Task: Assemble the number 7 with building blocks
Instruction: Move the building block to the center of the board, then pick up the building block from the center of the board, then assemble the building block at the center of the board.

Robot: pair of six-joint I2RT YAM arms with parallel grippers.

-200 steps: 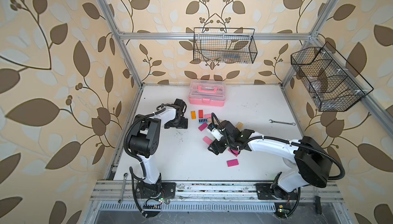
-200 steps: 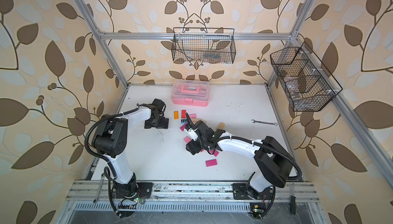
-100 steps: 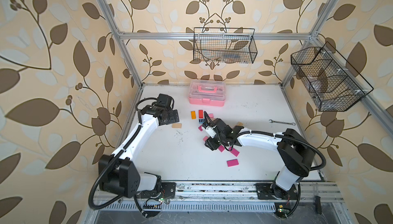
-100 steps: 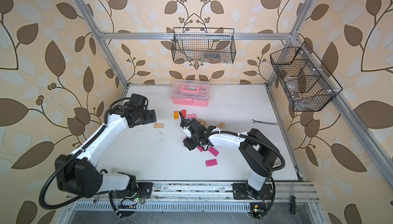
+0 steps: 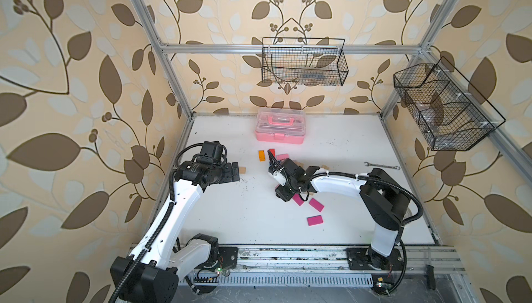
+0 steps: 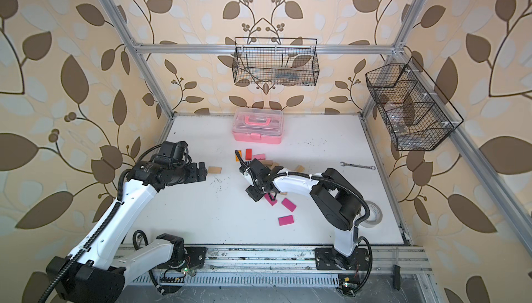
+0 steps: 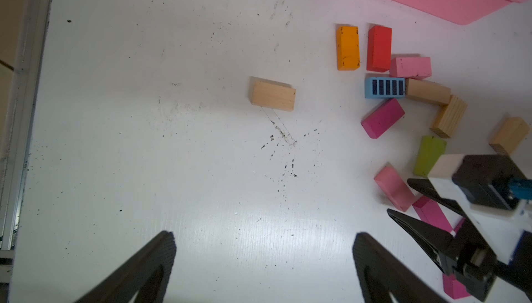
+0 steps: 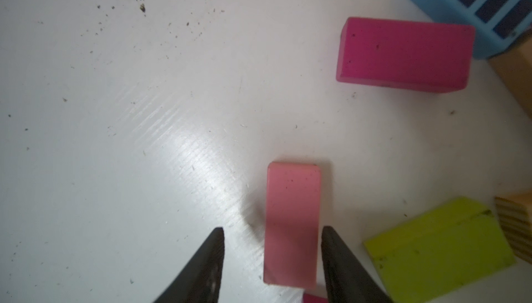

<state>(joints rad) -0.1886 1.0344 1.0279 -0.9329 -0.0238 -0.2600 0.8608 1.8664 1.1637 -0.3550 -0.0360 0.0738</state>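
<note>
Right gripper [image 8: 272,228] straddling light pink block [image 8: 292,195], left gripper [image 7: 264,234] spread wide

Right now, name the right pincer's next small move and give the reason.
Probably close the right pincer on the light pink rectangular block: its fingers flank the block's long sides, with a gap showing beside one, so nothing is gripped yet.

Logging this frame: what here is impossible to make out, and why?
Both top views: the lime green block, hidden under the right arm.
Right wrist view: whether the right gripper's jaws touch the light pink block between them; depth is unclear.
Right wrist view: a magenta block, cut off by the bottom edge.
Top views: the back wire basket's contents, too small behind mesh.
</note>
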